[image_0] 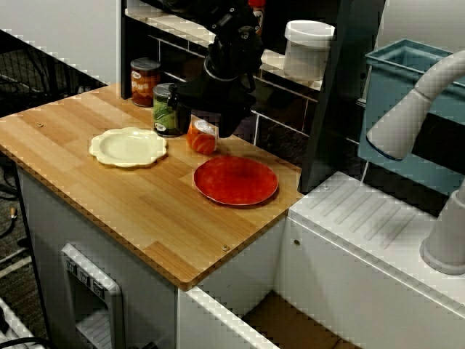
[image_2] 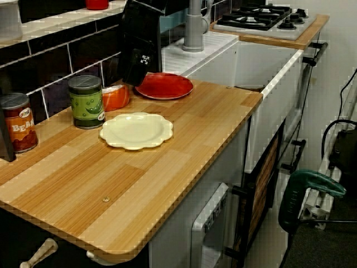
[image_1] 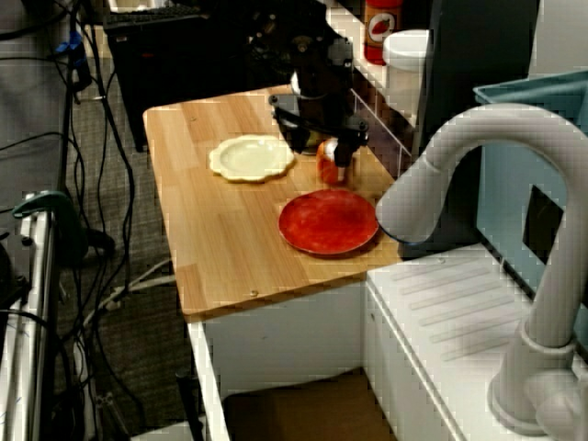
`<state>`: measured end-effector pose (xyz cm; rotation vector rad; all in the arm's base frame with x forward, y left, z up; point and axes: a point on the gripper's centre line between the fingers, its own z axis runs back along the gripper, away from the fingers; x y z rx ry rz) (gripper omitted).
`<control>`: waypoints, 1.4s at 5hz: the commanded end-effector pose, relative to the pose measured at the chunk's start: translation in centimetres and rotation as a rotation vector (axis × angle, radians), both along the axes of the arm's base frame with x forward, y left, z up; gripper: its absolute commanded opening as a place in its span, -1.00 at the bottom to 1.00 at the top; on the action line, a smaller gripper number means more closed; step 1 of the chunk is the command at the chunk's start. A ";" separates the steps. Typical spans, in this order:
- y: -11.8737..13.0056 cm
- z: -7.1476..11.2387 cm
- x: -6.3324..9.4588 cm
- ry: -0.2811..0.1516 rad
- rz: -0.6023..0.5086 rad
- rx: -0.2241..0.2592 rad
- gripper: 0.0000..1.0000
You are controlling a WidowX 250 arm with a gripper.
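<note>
While the orange can (image_0: 202, 138) stands on the counter (image_0: 109, 196) close to the tiled wall, the gripper (image_0: 205, 120) hangs low over it, with 1 finger at each side. I cannot tell whether the fingers press the can or only flank it. The can seems not lifted yet. A green can (image_0: 166, 110) is just beside it and a red can (image_0: 144, 81) stands further along. A red plate (image_0: 235, 180) lies near, and a cream plate (image_0: 128, 146) lies before the green can.
</note>
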<state>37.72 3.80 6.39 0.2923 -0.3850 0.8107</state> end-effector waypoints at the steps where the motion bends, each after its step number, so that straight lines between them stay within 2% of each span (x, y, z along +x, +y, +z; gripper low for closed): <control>1: 0.6 3.9 0.1 -0.084 -0.004 -0.004 1.00; 4: 0.6 3.9 0.1 -0.084 -0.004 -0.004 1.00; 5: 0.4 3.1 -0.4 -0.115 -0.010 -0.003 1.00; 7: 0.3 3.1 -0.8 -0.140 -0.019 -0.009 1.00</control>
